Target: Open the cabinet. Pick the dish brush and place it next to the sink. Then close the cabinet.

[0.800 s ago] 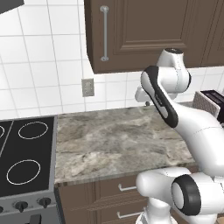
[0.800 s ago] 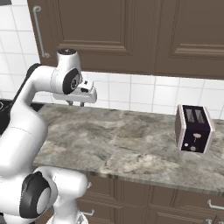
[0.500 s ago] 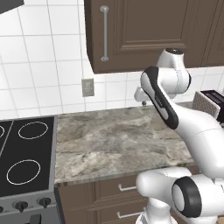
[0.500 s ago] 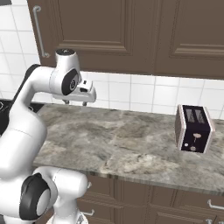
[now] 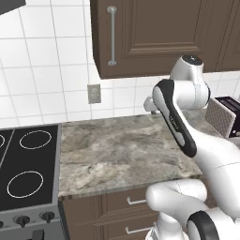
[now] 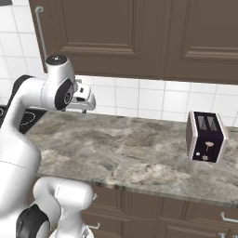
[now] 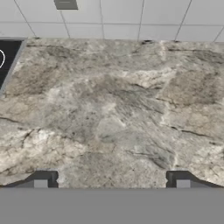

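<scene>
Nearest the base, below the counter (image 5: pixel 122 154): brown drawers (image 5: pixel 129 201) with short silver pulls. On the counter itself, grey-brown marbled stone, bare under the hand. Above that stone, held well clear of it and short of the tiled wall (image 6: pixel 139 100): gripper (image 7: pixel 111 179), facing down, two dark fingertips (image 7: pixel 43 178) set far apart, open, nothing between them. Seen from the right base camera as a white block (image 6: pixel 81 100) beside the arm's upper joint. Left of the counter, flush with its edge: black stove (image 5: pixel 26 173) with white ring burners. Far along the counter to the right, near the wall: dark toaster (image 6: pixel 206 136) with two slots, standing upright. On the wall behind the counter: grey outlet (image 5: pixel 93 93). Above the counter, highest and farthest: cabinet (image 5: pixel 154 35), dark brown, door shut, long vertical silver handle (image 5: pixel 111 36) at its left edge. Dish brush nowhere visible with the door closed.
</scene>
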Robot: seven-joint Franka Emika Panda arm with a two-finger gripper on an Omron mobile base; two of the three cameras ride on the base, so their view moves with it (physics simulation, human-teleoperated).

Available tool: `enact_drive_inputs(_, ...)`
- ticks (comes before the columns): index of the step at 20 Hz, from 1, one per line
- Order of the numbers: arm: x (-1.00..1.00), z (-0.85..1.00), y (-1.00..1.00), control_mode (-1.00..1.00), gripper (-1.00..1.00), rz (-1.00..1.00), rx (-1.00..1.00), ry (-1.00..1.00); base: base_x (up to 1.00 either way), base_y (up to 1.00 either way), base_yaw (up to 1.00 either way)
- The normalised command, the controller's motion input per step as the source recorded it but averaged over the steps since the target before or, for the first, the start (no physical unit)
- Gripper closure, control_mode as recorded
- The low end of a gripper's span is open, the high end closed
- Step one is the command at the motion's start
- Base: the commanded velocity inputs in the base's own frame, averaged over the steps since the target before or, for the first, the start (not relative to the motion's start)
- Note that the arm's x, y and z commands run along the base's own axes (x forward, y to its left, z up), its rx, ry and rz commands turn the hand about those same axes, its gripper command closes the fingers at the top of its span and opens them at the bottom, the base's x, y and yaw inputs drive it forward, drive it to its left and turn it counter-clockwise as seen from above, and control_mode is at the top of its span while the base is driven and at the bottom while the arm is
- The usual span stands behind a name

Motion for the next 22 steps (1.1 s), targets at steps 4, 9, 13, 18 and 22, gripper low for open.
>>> enact_drive_inputs(4, -0.42, 0.28, 0.36, -1.00, -1.00, 0.00, 0.00, -0.18, 0.00, 0.00, 0.00)
enact_drive_inputs(9, -0.28, 0.37, 0.03, -1.00, -1.00, 0.00, 0.00, -0.09, 0.00, 0.00, 0.00)
enact_drive_inputs(13, -0.15, 0.19, 0.00, -1.00, -1.00, 0.03, 0.00, -0.08, 0.00, 0.00, 0.00)
enact_drive_inputs(18, -0.05, 0.16, 0.00, -1.00, -1.00, 0.04, 0.00, 0.00, 0.00, 0.00, 0.00)
enact_drive_inputs(22, -0.01, 0.25, 0.00, -1.00, -1.00, 0.01, 0.01, -0.06, 0.00, 0.00, 0.00)
